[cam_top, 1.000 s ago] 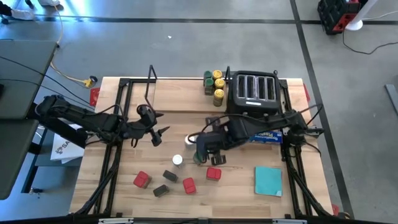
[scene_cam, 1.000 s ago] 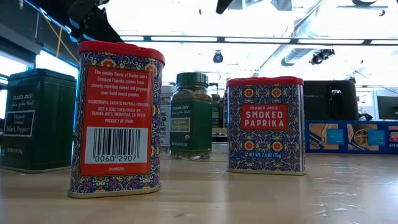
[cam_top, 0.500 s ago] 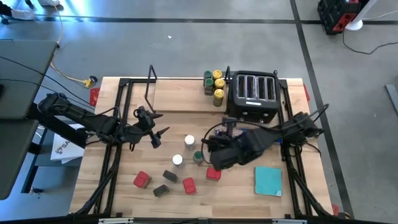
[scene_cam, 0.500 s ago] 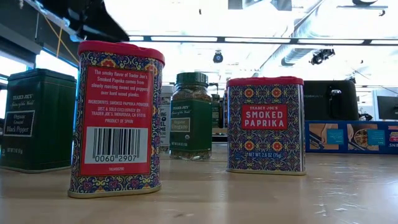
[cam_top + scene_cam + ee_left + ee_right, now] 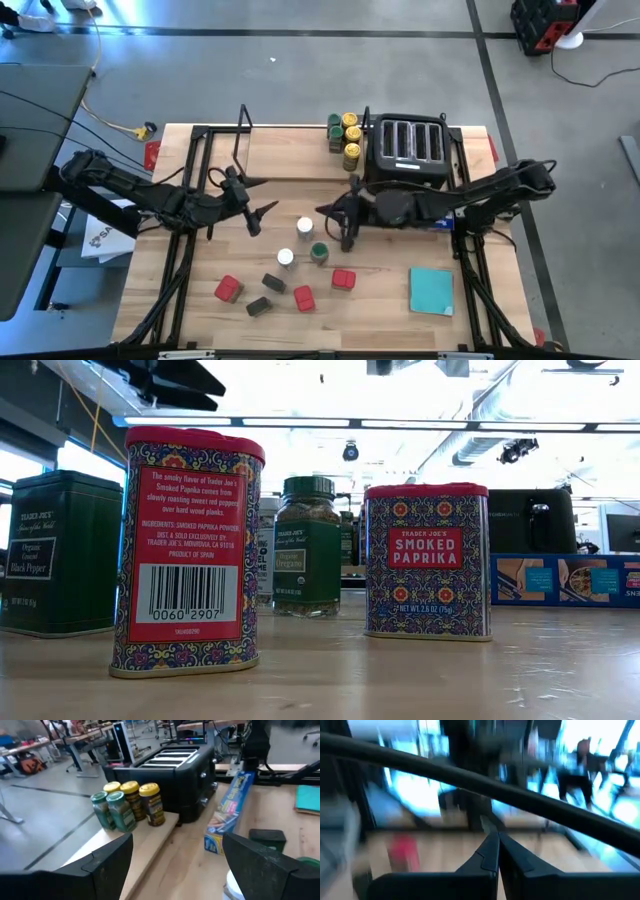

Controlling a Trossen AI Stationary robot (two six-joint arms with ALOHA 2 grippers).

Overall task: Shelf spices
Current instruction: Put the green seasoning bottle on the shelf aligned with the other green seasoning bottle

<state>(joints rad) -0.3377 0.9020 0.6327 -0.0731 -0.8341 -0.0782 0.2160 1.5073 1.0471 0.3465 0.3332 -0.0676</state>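
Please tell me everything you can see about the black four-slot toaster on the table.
The black four-slot toaster is a boxy appliance with a glossy dark shell and four parallel slots in its top, all apparently empty. It stands upright at the far edge of the light-wood table. A group of small green-lidded and yellow-lidded spice jars stands close beside it, and the long blue plastic-wrap box lies just in front of it.

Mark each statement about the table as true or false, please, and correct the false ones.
1. Five jars stand on the shelf beside the toaster. True.
2. The left gripper holds a red tin. False: it is open and empty.
3. The teal square lies on the toaster. False: it lies flat on the table.
4. The right gripper is shut. True.
5. Three red tins stand on the table. True.
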